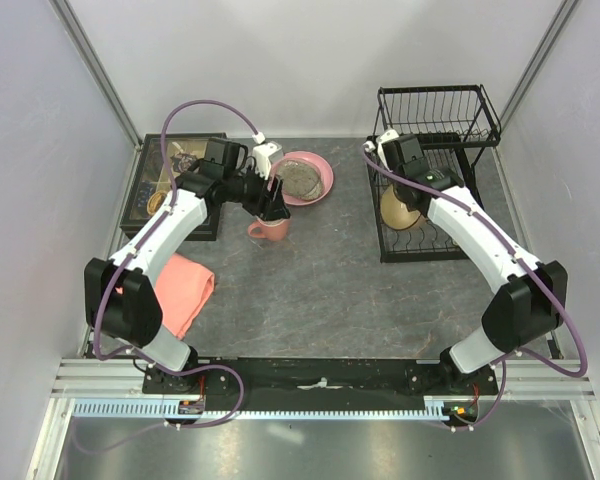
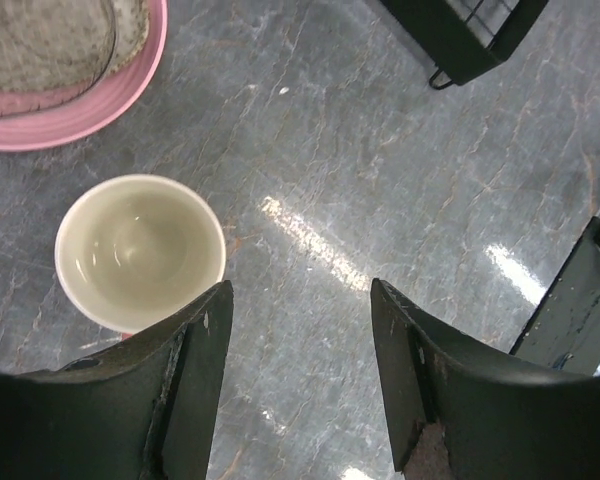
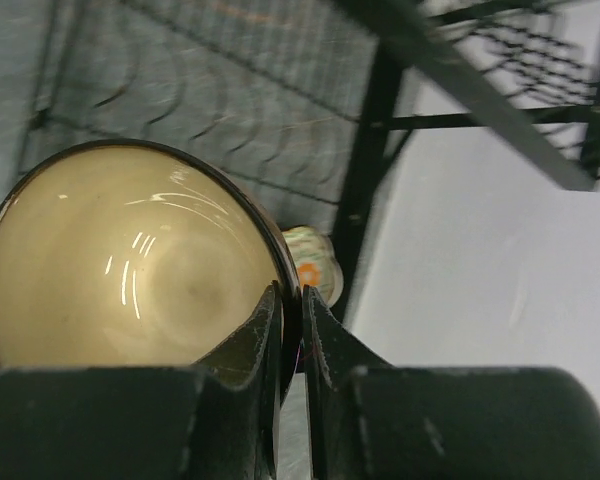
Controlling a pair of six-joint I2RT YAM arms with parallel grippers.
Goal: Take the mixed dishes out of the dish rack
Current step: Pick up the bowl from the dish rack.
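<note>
R gripper (image 3: 291, 300) clamped on amber bowl (image 3: 130, 260) rim in far-right dish rack (image 3: 378, 130), prob. to lift it out; L gripper (image 2: 300, 300) open just above upright pink mug (image 2: 140, 250).

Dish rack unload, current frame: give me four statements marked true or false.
1. The mug stands upright on the table, outside the dish rack. True.
2. The left end effector is shut on the mug. False: its jaws are open, and the mug stands ungripped beside one finger.
3. The right end effector is clamped on the rim of the bowl. True.
4. The speckled plate sits in the rack. False: it lies on the pink plate on the table.
</note>
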